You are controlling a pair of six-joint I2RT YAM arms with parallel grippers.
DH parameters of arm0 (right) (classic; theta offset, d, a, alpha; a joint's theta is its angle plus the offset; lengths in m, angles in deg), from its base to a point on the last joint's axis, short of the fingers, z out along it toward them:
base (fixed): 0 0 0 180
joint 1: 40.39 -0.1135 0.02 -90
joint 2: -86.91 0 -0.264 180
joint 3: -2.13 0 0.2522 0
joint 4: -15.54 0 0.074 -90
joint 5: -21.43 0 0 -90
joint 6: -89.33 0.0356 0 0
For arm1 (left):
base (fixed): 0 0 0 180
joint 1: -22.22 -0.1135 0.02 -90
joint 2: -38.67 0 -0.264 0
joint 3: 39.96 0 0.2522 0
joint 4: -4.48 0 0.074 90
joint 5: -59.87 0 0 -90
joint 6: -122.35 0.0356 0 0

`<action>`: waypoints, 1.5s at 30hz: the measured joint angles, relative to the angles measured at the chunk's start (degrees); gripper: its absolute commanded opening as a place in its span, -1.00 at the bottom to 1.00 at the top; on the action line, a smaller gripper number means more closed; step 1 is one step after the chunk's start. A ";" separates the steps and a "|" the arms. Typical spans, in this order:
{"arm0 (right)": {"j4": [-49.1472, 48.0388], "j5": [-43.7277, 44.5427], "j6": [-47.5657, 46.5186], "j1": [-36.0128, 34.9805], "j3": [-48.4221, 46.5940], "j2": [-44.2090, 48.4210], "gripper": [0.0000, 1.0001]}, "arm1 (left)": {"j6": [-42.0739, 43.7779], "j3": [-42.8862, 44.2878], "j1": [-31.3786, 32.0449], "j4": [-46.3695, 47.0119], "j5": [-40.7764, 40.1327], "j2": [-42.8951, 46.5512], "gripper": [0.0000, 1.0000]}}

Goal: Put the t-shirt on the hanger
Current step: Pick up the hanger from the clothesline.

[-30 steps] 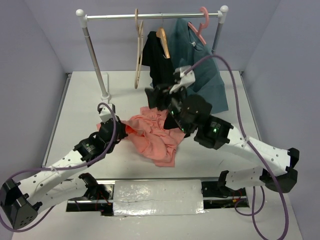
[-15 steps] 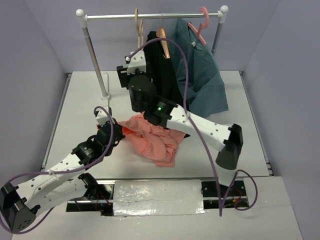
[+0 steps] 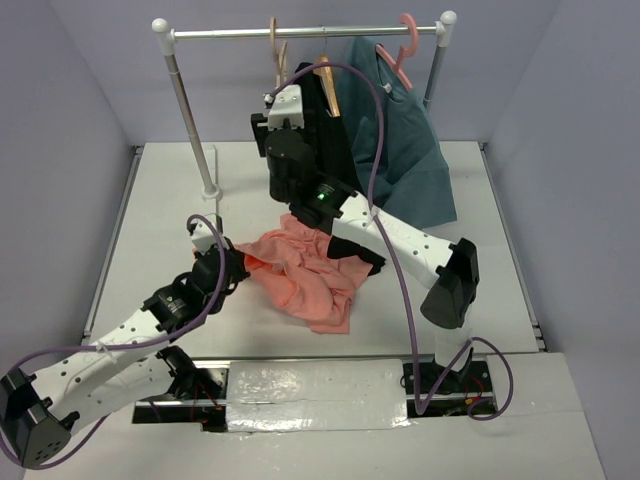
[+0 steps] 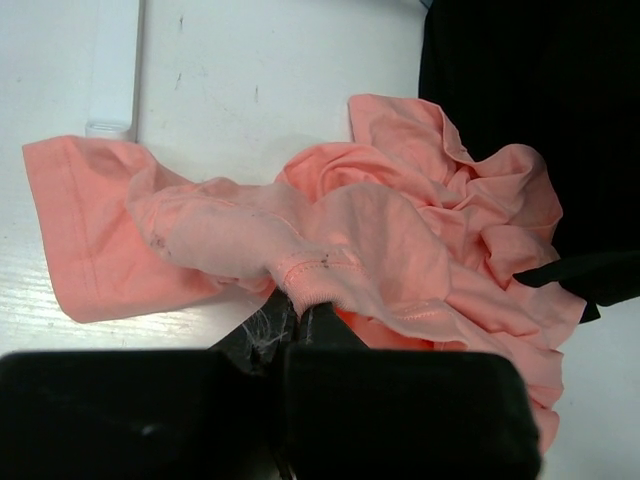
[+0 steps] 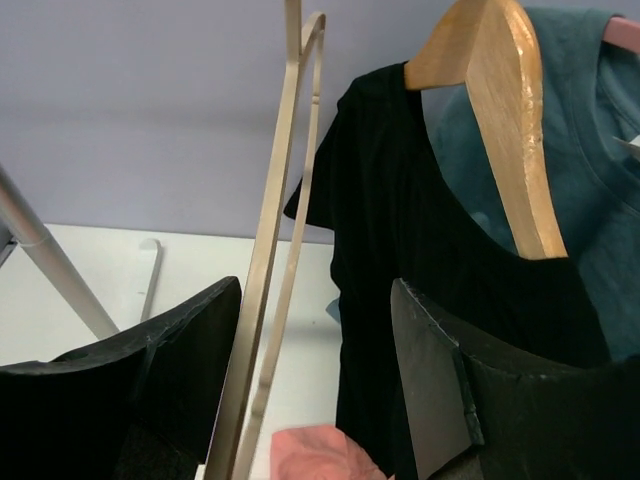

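The salmon t-shirt (image 3: pixel 305 278) lies crumpled on the table. My left gripper (image 3: pixel 240 264) is shut on its ribbed edge at the pile's left side; in the left wrist view the t-shirt (image 4: pixel 350 225) bunches over the closed gripper (image 4: pixel 300 305). The pale beige hanger (image 3: pixel 277 45) hangs from the rail, mostly hidden behind my raised right gripper (image 3: pixel 285 112). In the right wrist view the hanger's (image 5: pixel 272 230) two thin bars run down between the open fingers (image 5: pixel 195 350) of the right gripper (image 5: pixel 315 330), closer to the left one and not clamped.
A black shirt (image 5: pixel 400 240) on a brown wooden hanger (image 5: pixel 500 110) hangs just right of the beige one, with a teal shirt (image 3: pixel 415 150) on a pink hanger (image 3: pixel 400 50) beyond. The rail's left post (image 3: pixel 190 110) stands at the back left.
My right arm has swung back toward the rail and slightly down, its open fingers now around the beige hanger. The left gripper has held still.
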 measured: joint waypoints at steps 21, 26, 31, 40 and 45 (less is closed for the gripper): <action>9.79 -7.72 5.99 3.58 -6.54 -1.49 0.07 | 0.00 0.00 0.00 0.11 0.76 0.28 -1.00; 10.64 -8.59 6.27 4.70 -6.88 -1.99 -0.04 | 0.00 0.00 0.00 0.15 0.98 0.92 -1.00; 10.75 -9.31 6.43 4.94 -6.64 -1.99 -0.06 | 0.00 0.00 0.00 0.13 1.03 0.92 -1.00; 10.95 -11.45 6.64 5.14 -6.64 -1.99 -0.69 | 0.00 0.00 0.00 0.15 1.03 0.92 -1.00; 10.95 -11.67 6.49 5.16 -6.69 -1.99 -1.00 | 0.00 0.00 0.00 0.13 1.03 0.92 -1.00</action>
